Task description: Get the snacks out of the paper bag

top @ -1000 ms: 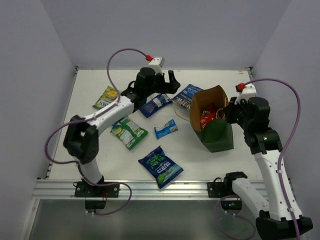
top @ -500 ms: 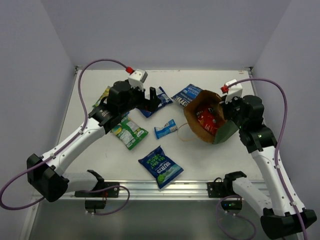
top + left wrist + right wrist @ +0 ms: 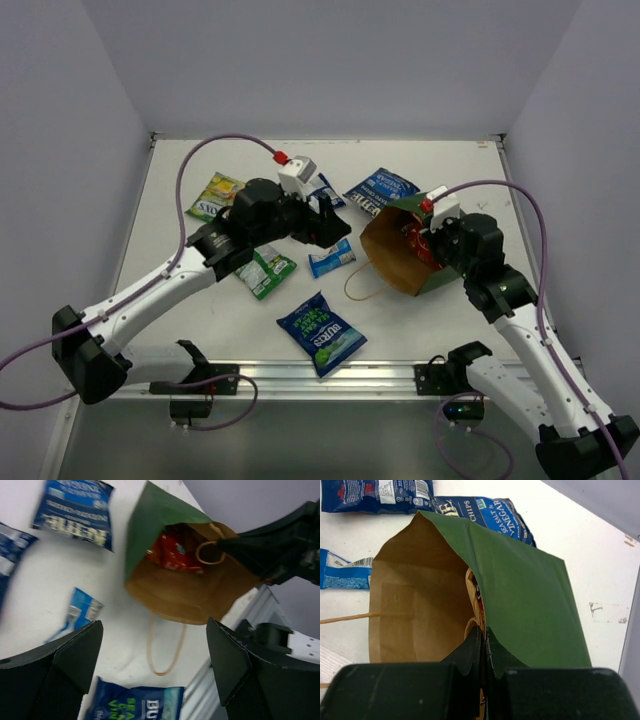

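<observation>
Clamping paper bag (image 3: 530, 605) rim, right fingers (image 3: 466, 659), left fingers (image 3: 65, 672) apart, red packet (image 3: 172, 555) inside seen from left wrist.

A flat white table top (image 3: 450, 165) lies under both claws. Pale grey-purple walls stand on three sides. One wall (image 3: 330, 60) is far behind the left claw (image 3: 338, 222), and one (image 3: 60, 150) is out to its left. One more (image 3: 590, 120) is out to the right of the right claw (image 3: 430, 240). A shiny silver metal rail (image 3: 330, 375) runs along the table's near edge, in front of both claws. Past the rail lies a dark grey-green surface (image 3: 330, 440). The light is soft and even, with faint shadows.
</observation>
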Controlling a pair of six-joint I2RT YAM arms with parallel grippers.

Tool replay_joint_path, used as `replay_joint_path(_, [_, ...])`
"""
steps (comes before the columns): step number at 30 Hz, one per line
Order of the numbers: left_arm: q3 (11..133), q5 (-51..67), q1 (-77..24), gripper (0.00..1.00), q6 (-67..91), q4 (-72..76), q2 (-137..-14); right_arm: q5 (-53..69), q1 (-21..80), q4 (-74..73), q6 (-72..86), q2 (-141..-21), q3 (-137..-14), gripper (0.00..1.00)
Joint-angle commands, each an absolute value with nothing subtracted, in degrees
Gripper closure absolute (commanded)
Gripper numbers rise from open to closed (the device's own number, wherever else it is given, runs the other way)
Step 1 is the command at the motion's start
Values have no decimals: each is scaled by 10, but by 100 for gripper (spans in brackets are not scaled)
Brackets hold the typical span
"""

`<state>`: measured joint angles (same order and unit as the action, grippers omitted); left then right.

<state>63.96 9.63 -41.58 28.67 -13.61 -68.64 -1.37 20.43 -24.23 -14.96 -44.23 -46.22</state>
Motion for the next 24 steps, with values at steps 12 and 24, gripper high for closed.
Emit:
replay_joint_path(12, [748, 99, -517, 22, 486, -18, -923, 27, 207, -258, 46, -464, -511, 100])
replay_joint_path(24, [791, 64, -542, 26, 511, 24, -1054, 45, 207, -244, 146, -464, -498, 100])
